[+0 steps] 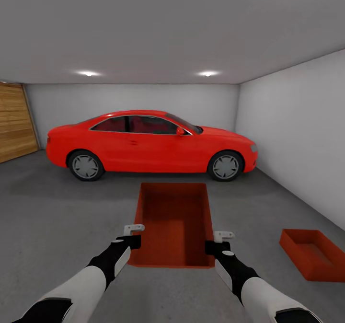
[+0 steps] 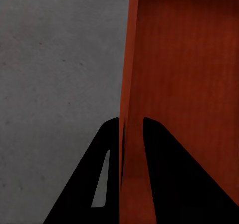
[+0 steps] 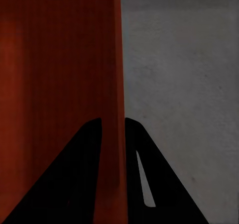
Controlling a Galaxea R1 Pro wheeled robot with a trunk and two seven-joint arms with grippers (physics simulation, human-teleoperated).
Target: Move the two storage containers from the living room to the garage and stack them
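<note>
— Location?
— Garage. Grey concrete floor (image 1: 57, 227), plain pale walls, two ceiling lights. Red car (image 1: 151, 143) parked side-on across the middle of the head frame. Wood-panelled door (image 1: 17, 121) at the left edge.

— Bins?
— Two noted. Held bin (image 1: 175, 222) at centre, lower half of the head frame, open top facing the camera, long axis running away toward the car. Carried between both arms, clear of the floor as far as can be judged. Second bin (image 1: 314, 253) at lower right, resting on the floor near the right wall, open side up, well apart from the held one.

— Left gripper?
— Left gripper (image 2: 131, 122) at the held bin's left wall, near its closer corner. Fingers (image 2: 107, 149) black, pinching the thin wall: one outside, one inside, wall edge running straight up between them in the wrist view. Floor seen beyond the outer finger.

— Right gripper?
— Right gripper (image 3: 112, 120) mirrored on the right wall. Fingers (image 3: 137, 149) likewise closed on the wall, one each side. Bin interior on one side of the wall, floor on the other.

— Arms?
— Both forearms entering from the bottom corners of the head frame, white sleeves, black wrists, roughly level with each other.

— Stacking?
— Not yet done. Bins apart.
</note>
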